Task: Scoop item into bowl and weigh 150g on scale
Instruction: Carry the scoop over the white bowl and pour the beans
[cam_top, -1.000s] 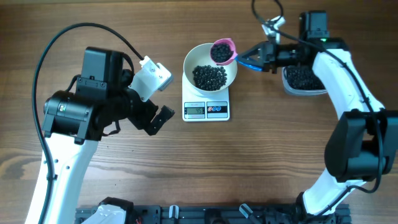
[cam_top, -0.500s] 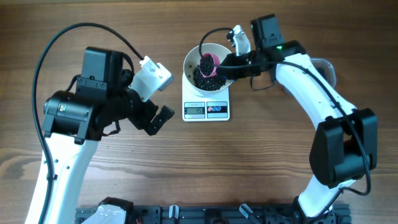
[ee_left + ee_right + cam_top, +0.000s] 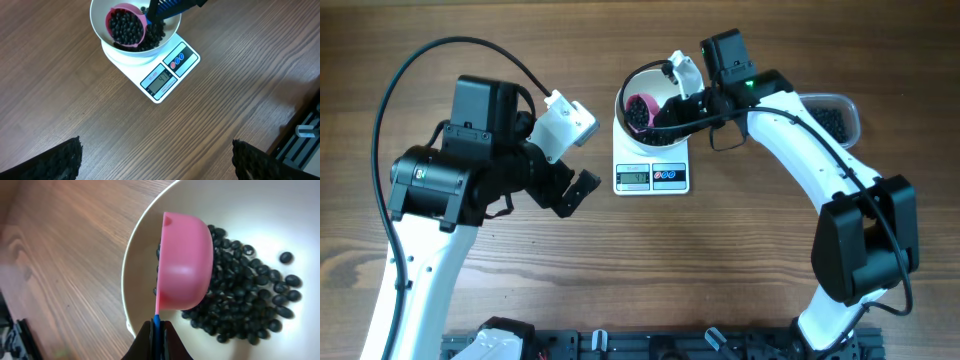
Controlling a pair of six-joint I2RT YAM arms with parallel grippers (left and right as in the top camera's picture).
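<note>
While right claw [image 3: 157, 332] pinches scoop [image 3: 185, 272], beans [image 3: 250, 295] lie ahead.

Field notes, text check. The only thing I can partly read is on the scale [image 3: 172, 70], in the left wrist view. Its grey display [image 3: 161, 80] shows dark digits: I read a 4 first, and the second looks like a 7 but could be a 1, blurred at this angle. Small print sits beside the digits, too fine to read. The three round buttons [image 3: 174, 63], one red and two blue, carry marks I cannot make out. From overhead the display digits are too small. A green mark [image 3: 420, 172] on the right arm is illegible.
</note>
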